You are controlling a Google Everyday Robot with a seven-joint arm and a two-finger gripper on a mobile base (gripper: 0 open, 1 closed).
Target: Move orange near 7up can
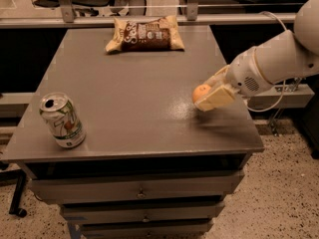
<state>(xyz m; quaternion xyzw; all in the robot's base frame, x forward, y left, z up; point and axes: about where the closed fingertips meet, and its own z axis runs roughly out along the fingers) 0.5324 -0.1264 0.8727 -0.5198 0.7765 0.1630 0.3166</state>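
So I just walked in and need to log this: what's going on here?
The robot's hand is closed on the orange at the right side of the table. The 7up can stands near the front left corner, well apart from it, so the orange is not yet beside the can. A snack bag lies at the back.

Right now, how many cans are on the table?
1. The can stands at the front left corner of the table. The gripper is at the right side, shut on the orange. No other can shows.
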